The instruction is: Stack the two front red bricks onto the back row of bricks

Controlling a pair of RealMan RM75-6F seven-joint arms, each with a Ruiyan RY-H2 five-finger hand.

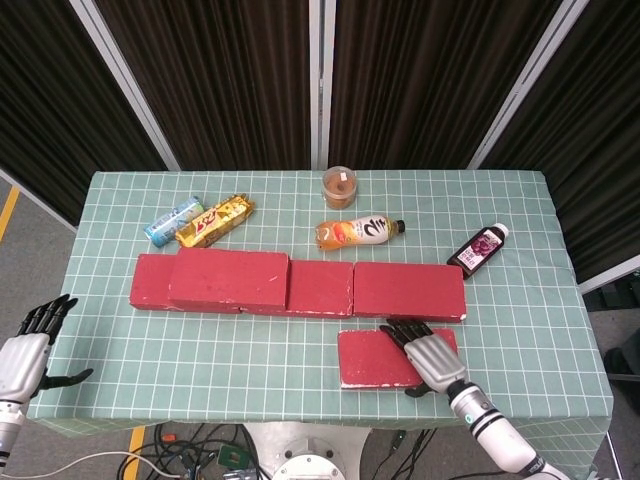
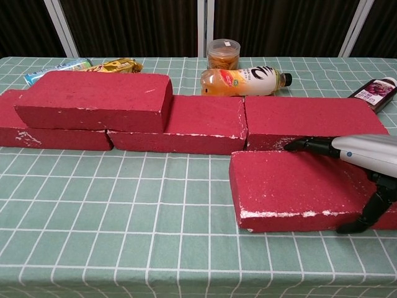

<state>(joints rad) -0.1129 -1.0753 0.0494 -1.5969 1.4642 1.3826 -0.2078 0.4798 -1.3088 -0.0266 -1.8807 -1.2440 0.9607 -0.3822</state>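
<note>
One red brick (image 1: 373, 358) (image 2: 290, 186) lies flat at the front right of the table, just before the back row. My right hand (image 1: 428, 358) (image 2: 363, 149) lies over its right end: fingers stretched across the top to the back edge, thumb down by the front face. The brick rests on the cloth. The back row (image 1: 408, 291) (image 2: 310, 121) is a line of red bricks. Another red brick (image 1: 228, 279) (image 2: 93, 99) sits on top of its left part. My left hand (image 1: 25, 350) hangs off the table's front left corner, fingers apart and holding nothing.
Behind the row lie an orange drink bottle (image 1: 360, 232) (image 2: 245, 81), a brown jar (image 1: 340, 187) (image 2: 223, 54), a dark bottle (image 1: 478, 247) (image 2: 375, 91), a gold snack pack (image 1: 214, 221) and a blue pack (image 1: 173, 221). Green checked cloth (image 1: 230, 350) covers the table.
</note>
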